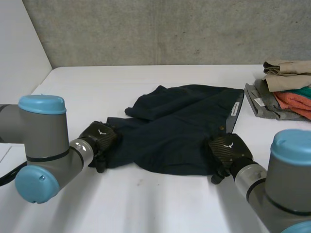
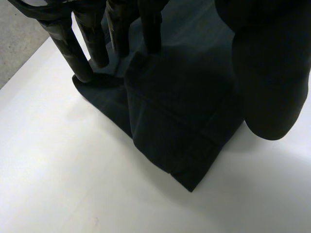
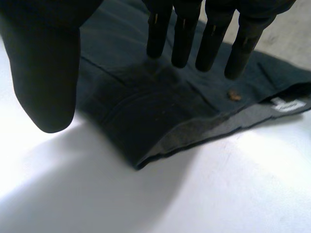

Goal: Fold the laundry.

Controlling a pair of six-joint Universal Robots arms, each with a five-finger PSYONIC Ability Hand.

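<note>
Left hand (image 1: 99, 138): at the near left end of the trousers (image 1: 175, 131), over the leg hem (image 2: 194, 165); fingers (image 2: 92, 39) straight and spread, tips down at or just above the cloth; thumb well apart from them; it pinches nothing.
Right hand (image 1: 228, 150): at the near right corner, by the waistband (image 1: 236, 109); fingers (image 3: 184, 39) straight, side by side, just above the cloth; thumb spread wide to the side; nothing held.
Trousers: dark navy, lying flat across the middle of the white worktop (image 1: 146, 204), between the two hands; legs run towards the left hand, the waist towards the right; a loose lump of cloth is bunched at the far left edge; the grey inside of the waistband (image 3: 218, 131) shows, with a small button (image 3: 234, 95) and a white label (image 3: 290, 105) near it.
Handling: probably light and limp; it should sag and crease when lifted, and drag rather than slide on the worktop; the waistband and hem look thicker and firmer, being doubled cloth.
Hold: best taken at those firmer parts, I judge; the left hand pinching the hem corner, the right hand pinching the waistband corner, thumb under and fingers on top, so both layers come up together.
Pile (image 1: 286, 90): folded clothes in tan, grey, teal and orange, at the far right of the worktop, close beside the trousers.
</note>
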